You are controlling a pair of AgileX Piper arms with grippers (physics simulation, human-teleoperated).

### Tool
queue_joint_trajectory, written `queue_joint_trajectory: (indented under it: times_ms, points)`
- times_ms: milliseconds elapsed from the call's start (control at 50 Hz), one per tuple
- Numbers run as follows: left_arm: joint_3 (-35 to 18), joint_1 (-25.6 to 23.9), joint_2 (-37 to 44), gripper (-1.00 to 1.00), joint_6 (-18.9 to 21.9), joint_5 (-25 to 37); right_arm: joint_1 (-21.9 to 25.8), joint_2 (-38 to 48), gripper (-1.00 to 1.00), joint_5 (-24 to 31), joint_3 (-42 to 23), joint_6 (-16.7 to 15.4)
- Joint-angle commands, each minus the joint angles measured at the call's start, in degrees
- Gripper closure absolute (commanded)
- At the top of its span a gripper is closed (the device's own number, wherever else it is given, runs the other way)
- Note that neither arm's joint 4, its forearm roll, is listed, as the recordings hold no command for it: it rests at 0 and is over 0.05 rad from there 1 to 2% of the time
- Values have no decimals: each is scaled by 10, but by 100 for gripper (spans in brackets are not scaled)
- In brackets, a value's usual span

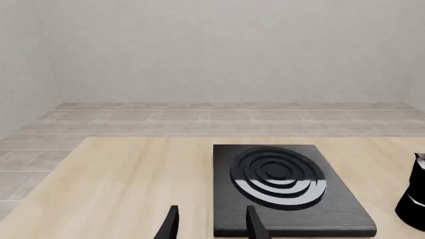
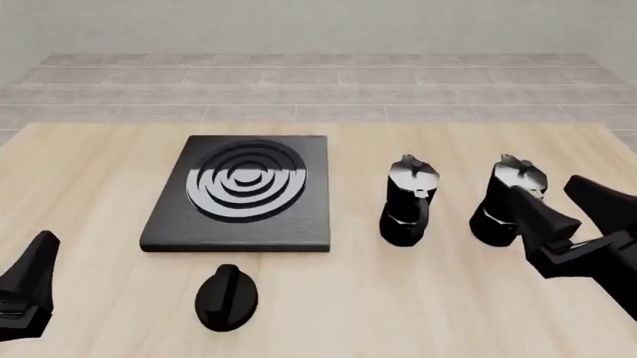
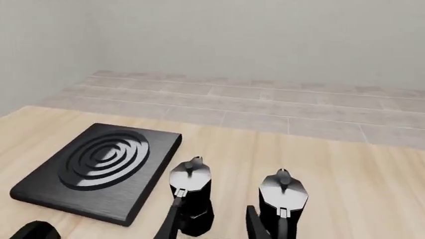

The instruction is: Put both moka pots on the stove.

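The stove (image 2: 298, 224) lies left of the table's middle, nothing on it. Two moka pots stand upright on the wood to its right, the nearer-to-stove pot (image 2: 406, 201) and the right pot (image 2: 503, 200). My right gripper (image 2: 542, 188) hovers open just on the near right of the right pot, not touching it. In the right wrist view its fingers (image 3: 171, 221) frame the gap between the two pots (image 3: 192, 194) (image 3: 282, 199). My left gripper (image 1: 212, 226) is open and empty at the table's near left, short of the stove (image 1: 332, 209).
A low black oval knob (image 2: 227, 297) lies on the table in front of the stove, to the right of my left gripper (image 2: 25, 291). A tiled floor and a pale wall lie beyond the table's far edge.
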Motion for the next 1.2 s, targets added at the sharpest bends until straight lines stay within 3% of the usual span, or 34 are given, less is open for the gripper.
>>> queue_joint_trajectory:
  times_ms: [20,240,380,840,1200]
  points:
    - [0,0,0,-100,0,0,28,16,-100,12,-8,18]
    - [0,0,0,-100,0,0,33,3,-100,53,-22,22]
    - [0,0,0,-100,0,0,44,29,-100,47,-30,25]
    - [0,0,0,-100,0,0,92,220,-100,-59,-61,37]
    - [0,0,0,-100,0,0,110,305,-100,-121,-63,45]
